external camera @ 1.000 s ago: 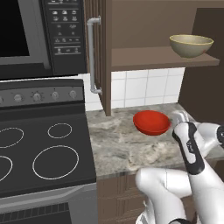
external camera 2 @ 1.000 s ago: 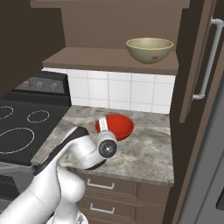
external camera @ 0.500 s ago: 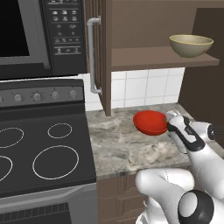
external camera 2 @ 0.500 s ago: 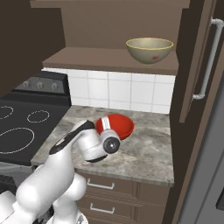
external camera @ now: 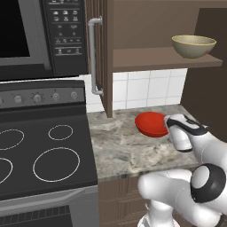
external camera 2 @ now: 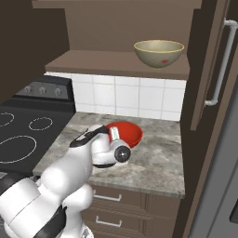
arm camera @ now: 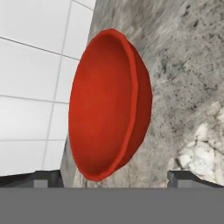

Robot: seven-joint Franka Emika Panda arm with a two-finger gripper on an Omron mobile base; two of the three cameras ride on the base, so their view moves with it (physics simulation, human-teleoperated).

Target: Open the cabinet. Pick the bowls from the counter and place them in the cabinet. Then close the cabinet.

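The red bowl [external camera: 150,123] sits on the speckled counter [external camera: 117,153] near the tiled wall, also seen in the right base view [external camera 2: 129,133]. My gripper [external camera: 168,126] is level with it at its right side and stands open. In the hand view the red bowl [arm camera: 109,105] lies just ahead, between the two fingertips [arm camera: 43,179] without touching them. The beige bowl [external camera: 193,45] rests on the shelf of the open cabinet [external camera: 164,57]; in the right base view the beige bowl [external camera 2: 159,52] stands at the shelf's right end.
The cabinet's left door [external camera: 99,53] with its bar handle juts out over the counter's left end, and the right door [external camera 2: 209,65] hangs open at the right. A black stovetop [external camera: 44,155] adjoins the counter on the left, under a microwave [external camera: 40,35]. Drawers [external camera 2: 116,204] lie below.
My hand has moved a little left toward the red bowl, and the arm behind it has swung round. Both bowls have stayed put and the gripper has stayed open.
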